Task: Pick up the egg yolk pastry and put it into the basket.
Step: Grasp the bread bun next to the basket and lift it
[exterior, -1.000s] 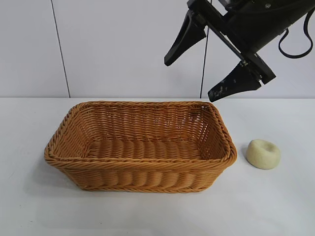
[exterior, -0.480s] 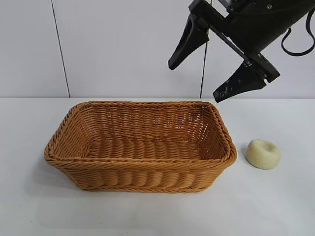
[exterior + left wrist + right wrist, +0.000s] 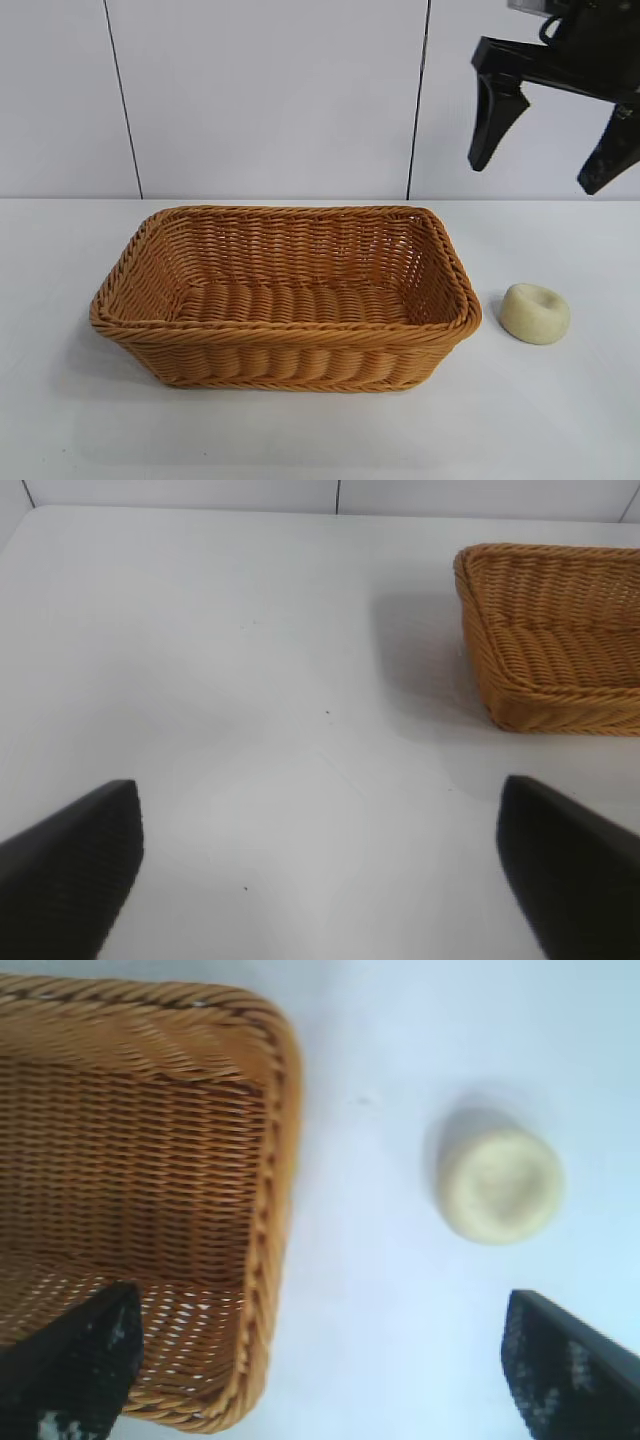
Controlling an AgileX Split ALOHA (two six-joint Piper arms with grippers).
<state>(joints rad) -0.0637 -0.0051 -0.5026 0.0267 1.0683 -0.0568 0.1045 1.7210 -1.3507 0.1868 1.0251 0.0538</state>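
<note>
The white table (image 3: 300,440) is occupied by the wicker basket (image 3: 285,355); the egg yolk pastry (image 3: 535,313) is seen just beside its right end. The right gripper (image 3: 552,150) is held above, spread wide, grasping nothing. The left gripper (image 3: 320,865) is likewise spread, over bare tabletop.

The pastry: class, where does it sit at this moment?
In the exterior view the pastry lies on the white table, just right of the basket, apart from its rim, below the open right claw.

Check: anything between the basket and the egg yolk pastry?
Nothing: bare white table separates the basket from the egg yolk pastry, clear in exterior and right wrist views.
</note>
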